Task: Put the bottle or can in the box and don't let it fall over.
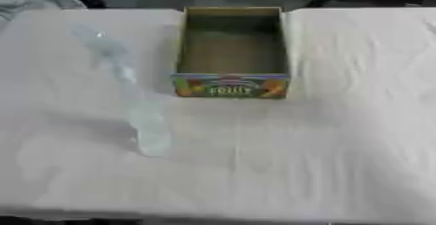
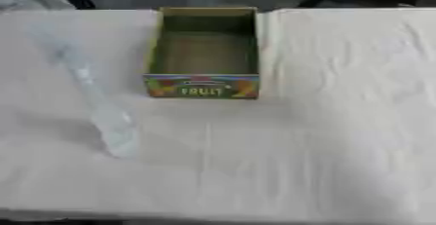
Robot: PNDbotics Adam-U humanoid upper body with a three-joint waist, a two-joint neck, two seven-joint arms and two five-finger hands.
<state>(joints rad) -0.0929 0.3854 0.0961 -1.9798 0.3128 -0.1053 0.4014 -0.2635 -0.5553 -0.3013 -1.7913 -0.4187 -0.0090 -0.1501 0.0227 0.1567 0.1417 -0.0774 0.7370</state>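
A white cloth [image 1: 323,146] covers the table from edge to edge, lying in soft wrinkles and shallow folds, with a few long creases running toward the near side. Beyond the far edge of the table the room is dark: a grey floor or wall shows there, with some dim, cluttered shapes at the upper right corner and a pale shape at the upper left corner that cannot be made out.

An open cardboard box [image 1: 231,48] sits on the cloth at the far middle of the table, its back wall near the far edge. Its inside is plain brown and holds nothing that can be seen. The near wall facing the camera is printed in bright colours with the word FRUIT.

A clear bottle [image 1: 128,92] stands on the cloth to the left of the box, apart from it and not touching it. It is see-through and faint against the white cloth. Its base rests nearer the camera than the box front, and its top reaches up and away toward the far left, level with the box's far half. It is outside the box.

Neither of the robot's hands shows in either view, so the state of their fingers cannot be told.
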